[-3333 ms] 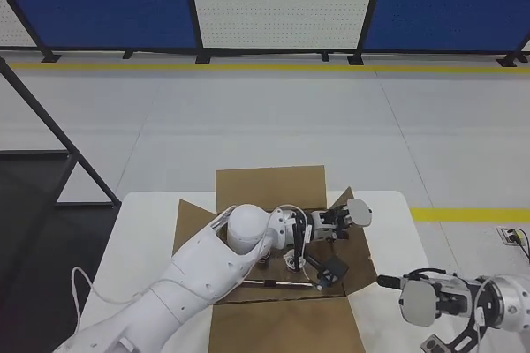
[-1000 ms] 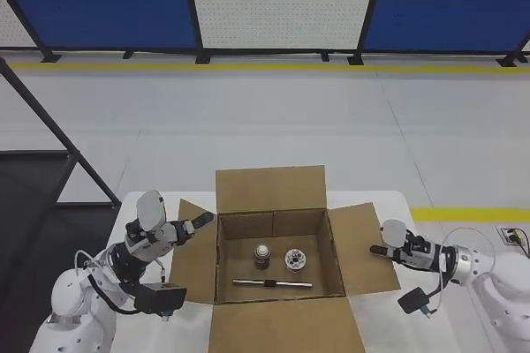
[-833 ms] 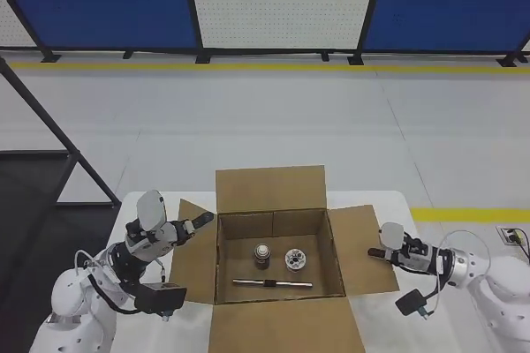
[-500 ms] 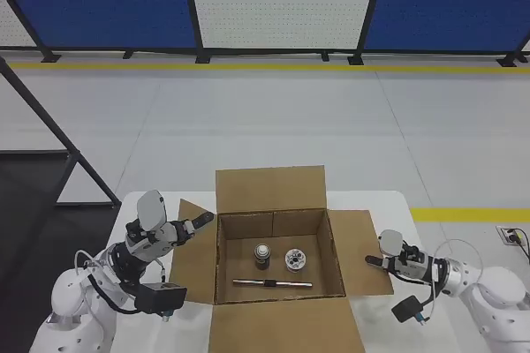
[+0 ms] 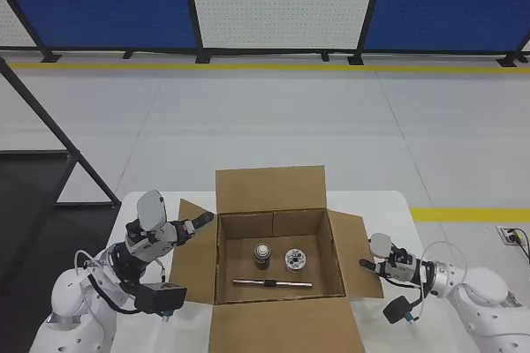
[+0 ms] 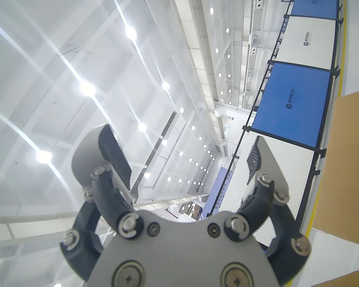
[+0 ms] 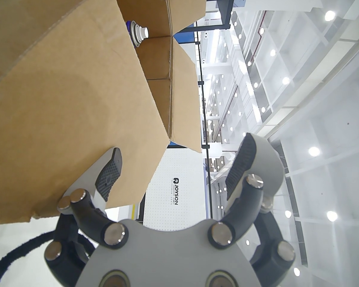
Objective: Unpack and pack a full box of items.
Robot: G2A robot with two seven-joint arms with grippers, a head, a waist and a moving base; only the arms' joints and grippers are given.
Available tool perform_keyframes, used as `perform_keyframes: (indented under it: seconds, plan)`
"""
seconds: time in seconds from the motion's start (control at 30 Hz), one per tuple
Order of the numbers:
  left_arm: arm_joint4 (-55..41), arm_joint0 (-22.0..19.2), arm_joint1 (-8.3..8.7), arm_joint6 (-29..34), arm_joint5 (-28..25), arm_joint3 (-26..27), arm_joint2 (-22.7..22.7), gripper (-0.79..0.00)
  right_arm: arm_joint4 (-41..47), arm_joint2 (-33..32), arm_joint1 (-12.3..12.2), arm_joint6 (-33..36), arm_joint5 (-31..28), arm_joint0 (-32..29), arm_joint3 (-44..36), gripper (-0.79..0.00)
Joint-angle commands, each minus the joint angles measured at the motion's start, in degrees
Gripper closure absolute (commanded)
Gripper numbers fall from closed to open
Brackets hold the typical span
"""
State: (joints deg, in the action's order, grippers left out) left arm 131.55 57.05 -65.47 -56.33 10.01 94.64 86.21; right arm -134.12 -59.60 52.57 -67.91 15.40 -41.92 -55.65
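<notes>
From above, the box [image 5: 270,187] stands open on the table [image 5: 384,212], with a spray can [image 5: 262,255], a round part [image 5: 294,259] and a thin rod [image 5: 272,283] on its floor. My right gripper [image 5: 372,252] sits at the box's right flap [image 5: 353,236], jaws apart. Its wrist view shows one finger [image 7: 107,174] right by that flap's edge. My left gripper [image 5: 178,217] is left of the box, jaws apart, tilted up at the ceiling [image 6: 77,46].

Open brown cardboard box [image 5: 271,189], upright spray can [image 5: 261,256], round white item [image 5: 294,259], thin rod [image 5: 272,283] lying inside
</notes>
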Motion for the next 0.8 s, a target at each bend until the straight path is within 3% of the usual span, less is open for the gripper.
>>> perform_keyframes:
  seconds: [0.0,0.53,0.77]
  plan:
    - [0.0,0.0,0.00,0.0,0.0,0.0,0.0,-0.785,0.1,0.5,0.3,-0.3,0.2,0.4,0.7,-0.785]
    - [0.0,0.0,0.00,0.0,0.0,0.0,0.0,-0.785,-0.1,2.9,1.9,-0.8,0.7,4.5,5.0,-0.785]
    - [0.0,0.0,0.00,0.0,0.0,0.0,0.0,-0.785,-3.0,-2.2,0.1,0.2,3.8,5.3,-3.0,-0.785]
